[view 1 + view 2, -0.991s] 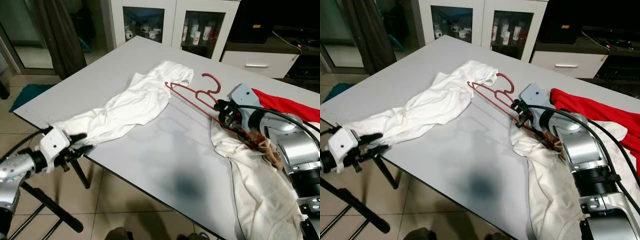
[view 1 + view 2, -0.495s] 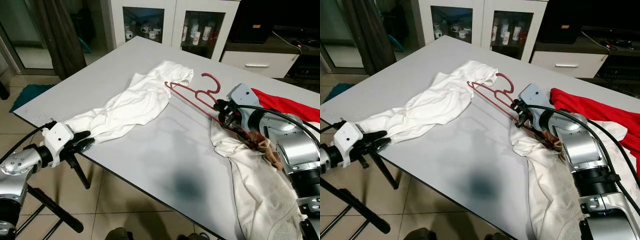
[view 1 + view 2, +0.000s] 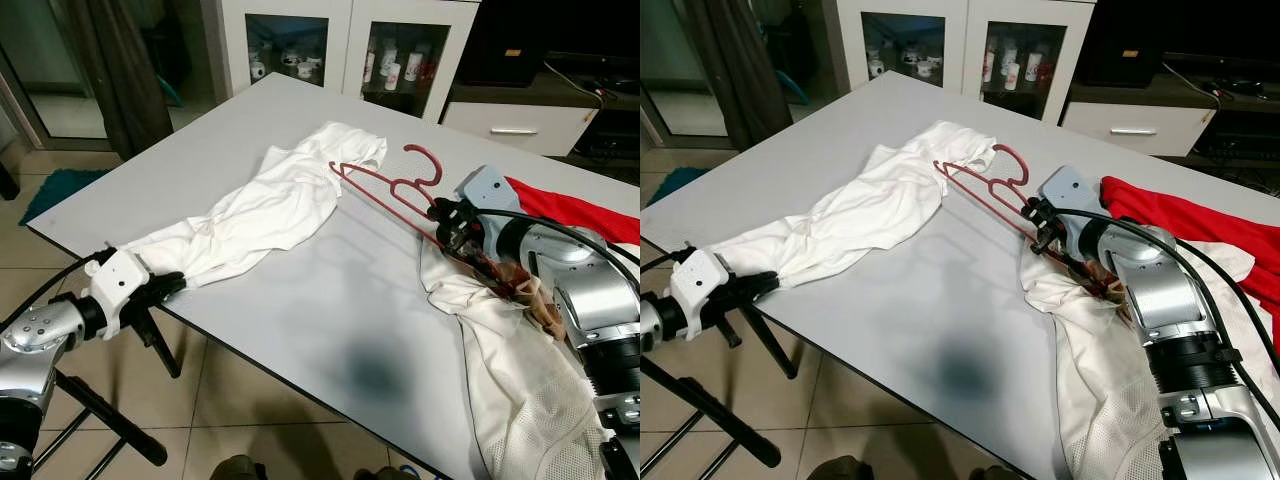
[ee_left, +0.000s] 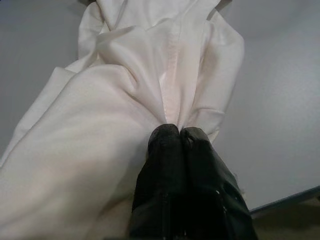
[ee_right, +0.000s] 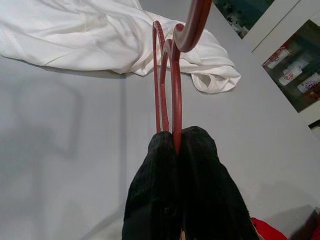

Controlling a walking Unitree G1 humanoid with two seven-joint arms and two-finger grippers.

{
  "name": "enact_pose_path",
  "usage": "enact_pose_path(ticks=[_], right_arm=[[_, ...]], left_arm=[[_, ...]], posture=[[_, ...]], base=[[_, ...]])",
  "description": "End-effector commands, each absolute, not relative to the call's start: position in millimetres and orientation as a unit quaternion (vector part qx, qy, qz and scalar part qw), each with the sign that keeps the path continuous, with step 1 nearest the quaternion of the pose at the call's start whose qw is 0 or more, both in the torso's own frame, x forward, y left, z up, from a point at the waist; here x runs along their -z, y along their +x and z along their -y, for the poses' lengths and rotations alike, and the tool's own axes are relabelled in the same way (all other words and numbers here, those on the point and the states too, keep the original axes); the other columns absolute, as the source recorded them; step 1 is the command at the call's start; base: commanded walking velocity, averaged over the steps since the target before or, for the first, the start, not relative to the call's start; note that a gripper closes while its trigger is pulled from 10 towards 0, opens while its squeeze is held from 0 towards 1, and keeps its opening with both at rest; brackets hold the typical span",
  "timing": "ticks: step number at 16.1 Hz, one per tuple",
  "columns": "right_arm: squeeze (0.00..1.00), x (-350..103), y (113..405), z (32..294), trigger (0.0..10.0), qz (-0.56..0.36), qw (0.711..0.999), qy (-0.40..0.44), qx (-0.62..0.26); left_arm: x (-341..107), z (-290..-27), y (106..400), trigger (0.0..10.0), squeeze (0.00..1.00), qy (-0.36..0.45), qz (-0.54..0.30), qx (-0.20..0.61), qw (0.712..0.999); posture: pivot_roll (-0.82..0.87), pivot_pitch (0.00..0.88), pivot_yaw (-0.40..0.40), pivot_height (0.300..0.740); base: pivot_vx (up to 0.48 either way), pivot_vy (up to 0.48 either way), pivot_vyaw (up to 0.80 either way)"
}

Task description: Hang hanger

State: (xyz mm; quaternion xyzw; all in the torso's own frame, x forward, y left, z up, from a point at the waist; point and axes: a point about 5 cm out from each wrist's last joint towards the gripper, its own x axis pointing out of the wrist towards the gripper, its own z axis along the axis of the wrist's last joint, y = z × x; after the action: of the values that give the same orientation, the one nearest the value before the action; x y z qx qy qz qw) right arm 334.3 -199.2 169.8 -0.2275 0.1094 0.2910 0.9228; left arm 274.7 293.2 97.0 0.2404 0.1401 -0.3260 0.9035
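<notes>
Fig.: two-claw setup w/ garment stretched across the grey worktop (image 3: pixel 300 330). Left claw (image 3: pixel 172 284), lower left of frame at the worktop's near edge, is pinching the hem end of the white shirt (image 3: pixel 260 210), fingers pressed together on a fold of cloth (left wrist view: black fingertips (image 4: pixel 176 137) closed on bunched fabric). Right claw (image 3: pixel 440 216), centre right, is pinching the red hanger (image 3: pixel 385 185) near its middle, beside the hook, fingers tight on the wire (right wrist view).

Probable reason for the arrangement: left claw is keeping the shirt taut and anchored so the neck end, upper centre, is staying put while the hanger's far end is hovering above it, approx. at the collar opening. Hanger is extending away from the right claw toward upper centre, hook pointing up, far end hovering over the cloth. A second white garment (image 3: pixel 520 370) and a red cloth (image 3: pixel 570 210) are lying under and beside the right arm.
</notes>
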Motion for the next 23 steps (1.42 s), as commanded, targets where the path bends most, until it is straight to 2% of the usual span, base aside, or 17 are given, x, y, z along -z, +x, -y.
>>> enact_pose_path(ticks=[1, 2, 6, 11, 12, 13, 15, 17, 23], right_arm=[[0.0, -174, 334, 204, 10.0, -0.104, 0.926, -0.229, -0.281], [0.0, -174, 334, 204, 10.0, -0.103, 0.927, -0.228, -0.281], [0.0, -178, 333, 203, 10.0, -0.091, 0.925, -0.228, -0.29], [0.0, -195, 325, 195, 10.0, -0.035, 0.913, -0.213, -0.347], [0.0, -206, 301, 180, 10.0, 0.018, 0.869, -0.217, -0.445], [0.0, -208, 296, 177, 10.0, 0.025, 0.858, -0.217, -0.464], [0.0, -210, 275, 164, 10.0, 0.023, 0.819, -0.214, -0.532], [0.0, -208, 268, 157, 10.0, 0.019, 0.801, -0.229, -0.553], [0.0, -206, 277, 147, 10.0, 0.012, 0.804, -0.302, -0.512]], left_arm=[[-95, -288, 275, 0.0, 0.0, 0.244, -0.142, 0.338, 0.898], [-95, -286, 275, 0.0, 0.0, 0.243, -0.136, 0.339, 0.899], [-135, -287, 291, 0.0, 0.0, 0.285, -0.007, 0.275, 0.918], [-148, -291, 296, 0.0, 0.0, 0.288, 0.016, 0.26, 0.922], [-147, -292, 296, 0.0, 0.0, 0.286, 0.013, 0.262, 0.922], [-147, -292, 296, 0.0, 0.0, 0.286, 0.013, 0.262, 0.922], [-152, -292, 300, 0.0, 0.0, 0.287, 0.018, 0.261, 0.922], [-157, -291, 304, 0.0, 0.0, 0.291, 0.023, 0.26, 0.92], [-184, -281, 315, 0.0, 0.0, 0.305, 0.057, 0.283, 0.908]], posture=[[0.0, 0.007, -0.008, 0.74], [0.0, 0.007, -0.008, 0.74], [0.01, 0.004, -0.008, 0.74], [0.01, 0.002, -0.001, 0.74], [0.01, 0.002, 0.004, 0.74], [0.01, 0.002, 0.004, 0.74], [0.01, 0.001, 0.007, 0.74], [0.0, 0.002, 0.009, 0.74], [0.0, 0.0, 0.008, 0.74]], base=[[0.0, 0.0, 0.0], [0.0, 0.0, 0.0], [0.0, 0.0, 0.0], [0.0, 0.0, 0.0], [0.0, 0.0, 0.0], [0.0, 0.0, 0.0], [0.0, 0.0, 0.0], [0.0, 0.0, 0.0], [0.0, 0.0, 0.0]])
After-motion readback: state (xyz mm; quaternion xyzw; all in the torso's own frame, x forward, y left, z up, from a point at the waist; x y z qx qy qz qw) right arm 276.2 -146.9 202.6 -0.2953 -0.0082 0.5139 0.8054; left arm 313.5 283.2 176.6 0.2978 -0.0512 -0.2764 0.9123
